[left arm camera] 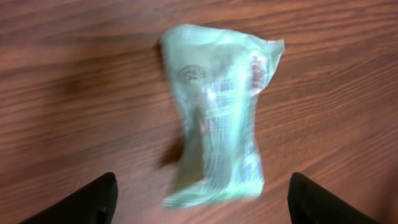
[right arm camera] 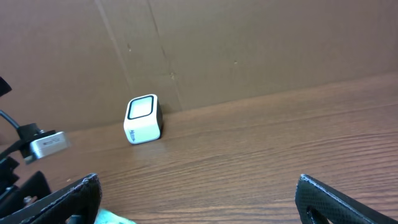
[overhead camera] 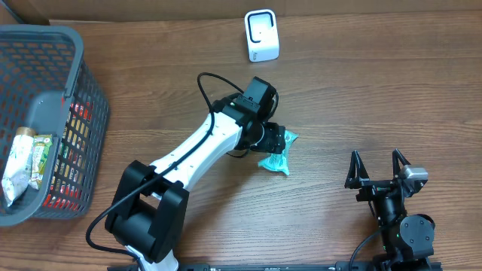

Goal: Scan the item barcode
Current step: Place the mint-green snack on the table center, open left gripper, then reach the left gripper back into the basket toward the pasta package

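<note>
Worktop [overhead camera: 376, 98]: brown wood. Basket [overhead camera: 83, 83] sits far to my left with other packets inside, out of the way. My left hand [overhead camera: 277, 141] hangs directly over the green packet [left arm camera: 217, 112]. Its fingers [left arm camera: 93, 202] are wide and hold nothing. The packet lies flat between them, long axis across my closing line. Right hand [overhead camera: 379, 167] is wide, empty, farther off. Scanner [overhead camera: 261, 35] stands well beyond, with nothing between.
</note>
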